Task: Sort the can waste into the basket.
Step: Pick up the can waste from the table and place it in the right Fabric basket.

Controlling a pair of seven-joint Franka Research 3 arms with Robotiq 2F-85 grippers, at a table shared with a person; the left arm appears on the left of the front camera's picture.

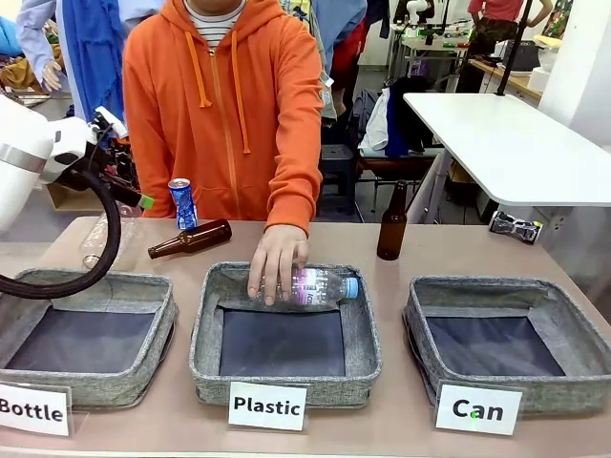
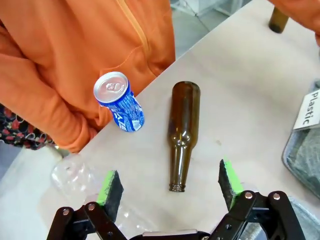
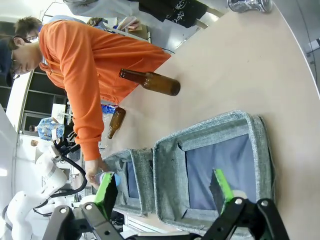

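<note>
The left gripper (image 2: 169, 174) stands wide open and empty. The blue can (image 2: 119, 102) stands on the table (image 2: 240, 100) ahead of one finger, beside a lying brown bottle (image 2: 182, 130). The right gripper (image 3: 163, 190), also wide and empty, points at the basket (image 3: 210, 127). The crushed black can (image 3: 250, 5) lies well beyond it.

The blue can (image 1: 181, 203) with white marks is standing upright far left. The crushed black can (image 1: 516, 226) is lying far right. The grey basket (image 1: 504, 284) marked "Can" is sitting near right, showing its dark bottom.
</note>
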